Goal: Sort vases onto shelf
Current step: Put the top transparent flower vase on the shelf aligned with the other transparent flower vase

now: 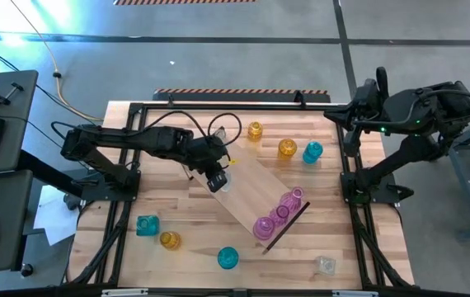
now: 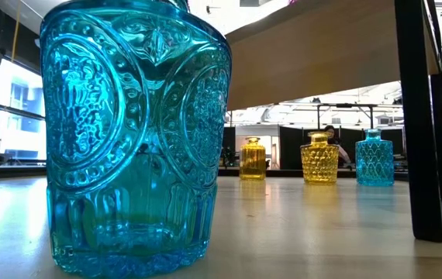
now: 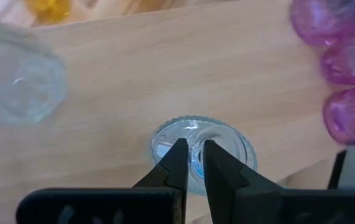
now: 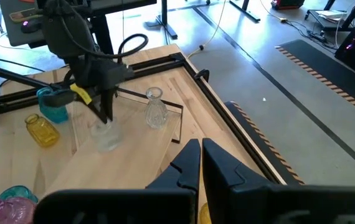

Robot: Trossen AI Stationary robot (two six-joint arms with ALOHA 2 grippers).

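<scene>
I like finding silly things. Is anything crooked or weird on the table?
Yes. The shelf lies slanted across the table instead of straight. Three pink vases crowd one end of it, while the left gripper pinches the rim of a clear vase at the other. Nothing looks spilled or broken.

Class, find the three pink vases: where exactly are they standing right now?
In the high view, the pink vases stand in a row on the shelf, at its right-hand end by the dark end piece, right of the left claw.
</scene>
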